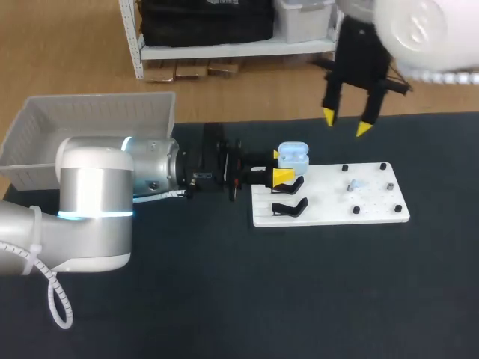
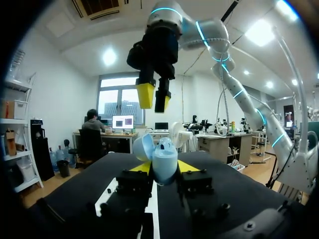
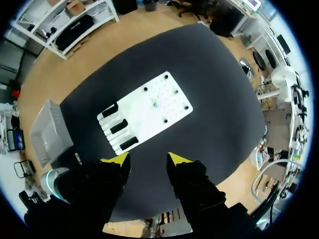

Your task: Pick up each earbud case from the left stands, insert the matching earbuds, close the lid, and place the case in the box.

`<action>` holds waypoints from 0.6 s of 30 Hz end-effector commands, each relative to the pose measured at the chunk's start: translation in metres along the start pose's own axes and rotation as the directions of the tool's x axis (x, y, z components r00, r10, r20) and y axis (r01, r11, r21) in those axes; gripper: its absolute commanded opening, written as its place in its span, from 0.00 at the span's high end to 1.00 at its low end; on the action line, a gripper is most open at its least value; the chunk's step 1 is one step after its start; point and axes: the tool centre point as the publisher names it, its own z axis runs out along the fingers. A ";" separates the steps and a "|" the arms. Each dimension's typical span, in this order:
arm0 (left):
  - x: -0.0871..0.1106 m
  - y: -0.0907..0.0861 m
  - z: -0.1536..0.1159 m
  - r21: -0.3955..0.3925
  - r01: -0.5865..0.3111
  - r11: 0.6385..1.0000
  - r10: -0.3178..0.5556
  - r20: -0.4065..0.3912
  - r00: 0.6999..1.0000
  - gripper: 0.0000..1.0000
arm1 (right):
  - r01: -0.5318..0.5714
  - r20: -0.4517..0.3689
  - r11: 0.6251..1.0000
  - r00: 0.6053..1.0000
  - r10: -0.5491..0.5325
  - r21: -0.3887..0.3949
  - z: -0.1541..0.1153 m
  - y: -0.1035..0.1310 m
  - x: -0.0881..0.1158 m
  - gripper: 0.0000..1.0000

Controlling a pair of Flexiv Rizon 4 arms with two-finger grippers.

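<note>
Earbud case [image 2: 163, 159] in left gripper [image 2: 164, 168]

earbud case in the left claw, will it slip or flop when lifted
The earbud case looks smooth and rounded, so it may slip in the left claw. Its lid stands open and could swing shut if jolted. Small shell, probably light and stiff.

I can't read any words, numbers or signs here. The light blue earbud case [image 1: 293, 154] looks plain to me. The white board [image 1: 374, 202] looks plain too. Any tiny marks are too blurry to read.
</note>
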 end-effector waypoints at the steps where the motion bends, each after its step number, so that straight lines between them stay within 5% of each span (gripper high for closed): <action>1: 0.001 0.000 0.000 -0.002 -0.003 1.000 0.003 0.003 1.000 1.00 | 0.026 0.032 0.977 0.999 -0.020 -0.214 0.014 -0.031 -0.006 0.51; 7: 0.001 0.000 0.000 -0.002 -0.003 1.000 0.003 0.003 1.000 1.00 | 0.096 0.039 0.973 0.995 -0.090 -0.209 0.040 -0.043 -0.022 0.50; 12: 0.001 0.000 0.000 -0.002 -0.003 1.000 0.003 0.003 1.000 1.00 | 0.158 0.034 0.968 0.987 -0.154 -0.196 0.066 -0.044 -0.026 0.27; 18: 0.001 0.000 0.000 -0.002 -0.003 1.000 0.003 0.003 1.000 1.00 | 0.196 0.030 0.966 0.981 -0.193 -0.169 0.096 -0.042 -0.034 0.29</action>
